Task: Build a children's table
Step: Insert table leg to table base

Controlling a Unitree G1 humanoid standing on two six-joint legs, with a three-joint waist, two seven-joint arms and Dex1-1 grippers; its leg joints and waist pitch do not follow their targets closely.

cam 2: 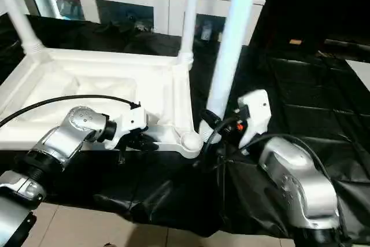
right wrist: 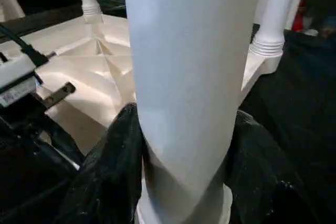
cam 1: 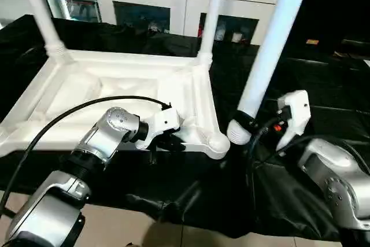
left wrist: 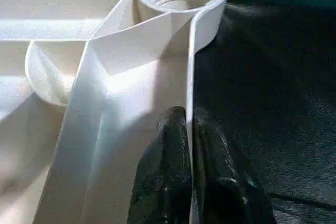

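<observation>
While pinched on the tabletop (cam 1: 115, 85) rim, left tool (left wrist: 189, 182); right tool (right wrist: 184, 182) clamped around a leg (cam 1: 272, 44).

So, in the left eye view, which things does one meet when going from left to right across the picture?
Far-left mounted leg → left hand, pinching the tabletop's near edge → far-right mounted leg → empty corner socket → the loose leg held by the right hand.
</observation>
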